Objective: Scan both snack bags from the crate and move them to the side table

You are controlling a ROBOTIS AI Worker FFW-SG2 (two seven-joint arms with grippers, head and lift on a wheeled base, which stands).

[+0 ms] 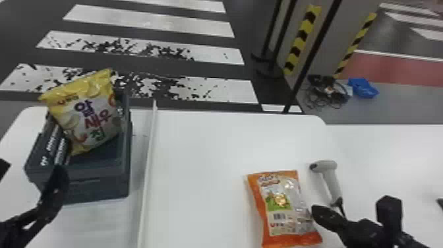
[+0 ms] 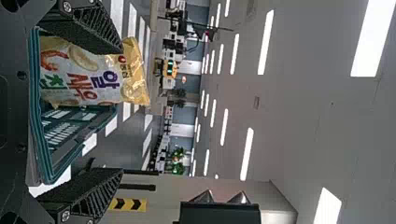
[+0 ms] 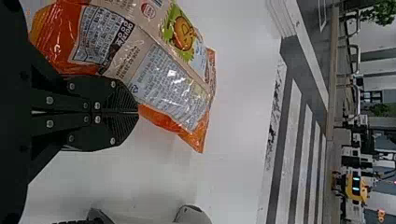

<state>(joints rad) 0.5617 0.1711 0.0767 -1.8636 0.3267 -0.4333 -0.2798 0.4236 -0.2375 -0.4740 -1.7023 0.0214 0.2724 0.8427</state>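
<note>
In the head view my left gripper (image 1: 32, 167) stands open at the near side of the dark crate (image 1: 99, 189). A yellow snack bag (image 1: 92, 112) leans upright in the crate, its top above the rim. The left wrist view has my left gripper (image 2: 122, 112) spread wide, the yellow bag (image 2: 88, 77) and crate (image 2: 36, 116) beyond it. An orange snack bag (image 1: 283, 204) lies on the table, barcode upward. Beside its right edge is my right gripper (image 1: 313, 211). In the right wrist view that right gripper (image 3: 138, 113) is shut, tips against the orange bag (image 3: 173, 88).
A grey-white handheld scanner (image 1: 329, 178) lies right of the orange bag, close to my right gripper. A thin raised white strip (image 1: 149, 165) divides the crate's side of the white table (image 1: 204, 165) from the rest. Dark posts (image 1: 306, 62) stand behind the table.
</note>
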